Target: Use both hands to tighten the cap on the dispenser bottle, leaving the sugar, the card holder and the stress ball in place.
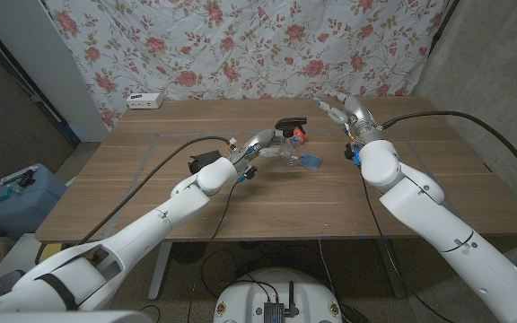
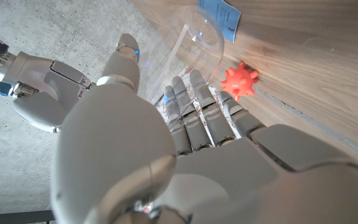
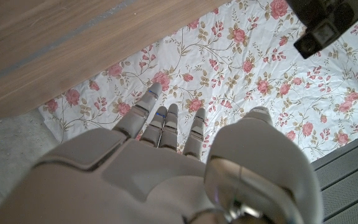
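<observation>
Left robot hand [image 2: 185, 143] is nearest the lens in the left wrist view: fingers wrapped round the clear bottle [image 2: 194, 46], so it holds the body. In the head view the bottle [image 1: 285, 144] sits mid-tabletop [image 1: 151, 179], upright, its black cap [image 1: 290, 122] on top. Orange stress ball [image 2: 240, 81] is just beside the bottle, blue card holder [image 1: 310, 161] close by on the near side. Can't pick out the sugar.

Right robot hand [image 1: 341, 109] hangs over the far right of the tabletop, well apart from the cap, fingers spread and holding nothing.

Step in hand, as I read it: bring the right hand to the cap.
- Left: firm hold, no rotation, don't squash the thin plastic.
- Right: come in from above/behind the cap, away from ball and card holder.
- Grip the cap only, twist in short turns.
- Risk: the bottle swings and nudges the ball.
</observation>
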{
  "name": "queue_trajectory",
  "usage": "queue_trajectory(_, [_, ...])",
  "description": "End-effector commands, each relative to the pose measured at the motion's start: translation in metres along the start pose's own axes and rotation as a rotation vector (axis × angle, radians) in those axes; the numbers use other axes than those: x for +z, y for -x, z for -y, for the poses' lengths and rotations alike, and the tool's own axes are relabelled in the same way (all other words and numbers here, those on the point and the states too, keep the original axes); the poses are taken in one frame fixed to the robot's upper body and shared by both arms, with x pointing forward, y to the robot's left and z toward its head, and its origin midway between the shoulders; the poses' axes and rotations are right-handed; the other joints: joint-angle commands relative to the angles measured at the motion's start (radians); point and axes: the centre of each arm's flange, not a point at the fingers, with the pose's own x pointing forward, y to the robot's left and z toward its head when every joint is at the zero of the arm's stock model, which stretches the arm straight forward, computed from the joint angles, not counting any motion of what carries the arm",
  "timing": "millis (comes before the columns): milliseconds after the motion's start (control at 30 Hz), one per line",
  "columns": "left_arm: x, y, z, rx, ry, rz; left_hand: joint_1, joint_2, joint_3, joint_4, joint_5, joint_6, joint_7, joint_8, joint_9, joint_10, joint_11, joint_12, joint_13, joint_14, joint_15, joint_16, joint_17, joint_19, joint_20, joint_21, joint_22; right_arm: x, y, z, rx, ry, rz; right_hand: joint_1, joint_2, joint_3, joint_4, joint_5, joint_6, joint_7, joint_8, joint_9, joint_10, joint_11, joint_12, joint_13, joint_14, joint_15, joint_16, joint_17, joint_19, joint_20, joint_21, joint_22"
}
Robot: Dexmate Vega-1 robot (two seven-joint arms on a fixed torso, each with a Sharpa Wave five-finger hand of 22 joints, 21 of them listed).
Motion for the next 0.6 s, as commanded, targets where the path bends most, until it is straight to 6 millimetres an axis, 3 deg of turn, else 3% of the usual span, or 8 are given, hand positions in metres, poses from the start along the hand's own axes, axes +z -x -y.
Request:
queue_trajectory(33, [-0.002, 0.013, 0.002, 0.056, -0.025, -0.005, -0.094, 0.098, 0.102, 0.090, 0.004, 0.139, -0.043, 0.006, 0.001, 0.030, -0.024, 0.003, -0.001, 0.002, -0.088, -0.003, 0.002, -0.003, -0.003, 0.003, 0.004, -0.014, 0.000, -0.008, -0.017, -0.139, 0.026, -0.009, 0.004, 0.002, 0.010, 0.000, -0.011, 0.001, 0.003, 0.001, -0.003, -0.002, 0.000, 0.002, -0.009, -0.006, -0.003, 0.003, -0.014, -0.031, -0.002, 0.002])
queue_trajectory(333, [-0.008, 0.016, 0.005, 0.070, -0.015, -0.018, -0.098, 0.094, 0.104, 0.090, 0.003, 0.137, -0.045, 0.002, 0.000, 0.029, -0.026, 0.001, -0.006, 0.000, -0.089, -0.005, 0.001, -0.007, -0.004, 0.004, 0.004, -0.025, -0.001, -0.016, -0.026, -0.242, 0.040, -0.025, 0.010, 0.005, 0.016, 0.000, -0.051, 0.018, 0.001, 0.000, -0.026, -0.019, -0.003, 0.001, -0.026, -0.021, -0.002, 0.003, -0.033, -0.044, 0.000, 0.002])
queue_trajectory(433, [-0.010, 0.017, 0.005, 0.076, -0.011, -0.024, -0.099, 0.090, 0.104, 0.089, 0.002, 0.135, -0.044, 0.000, 0.000, 0.024, -0.031, -0.001, -0.009, -0.003, -0.090, -0.006, 0.000, -0.009, -0.007, 0.004, 0.004, -0.029, -0.001, -0.019, -0.035, -0.271, 0.030, -0.033, 0.011, 0.007, 0.017, 0.000, -0.087, 0.055, -0.002, 0.000, -0.036, -0.018, -0.002, 0.000, -0.029, -0.019, 0.001, 0.002, -0.035, -0.045, 0.004, 0.002])
queue_trajectory(600, [-0.014, 0.016, 0.005, 0.073, -0.003, -0.038, -0.103, 0.085, 0.105, 0.089, 0.001, 0.126, -0.045, -0.007, -0.001, 0.016, -0.030, -0.005, -0.014, -0.008, -0.088, -0.008, 0.000, -0.024, -0.005, 0.002, 0.004, -0.033, -0.001, -0.023, -0.045, -0.300, 0.031, -0.040, 0.013, 0.009, 0.019, 0.000, -0.106, 0.072, 0.000, 0.000, -0.047, -0.016, -0.003, 0.000, -0.033, -0.016, 0.002, 0.002, -0.037, -0.046, 0.005, 0.002])
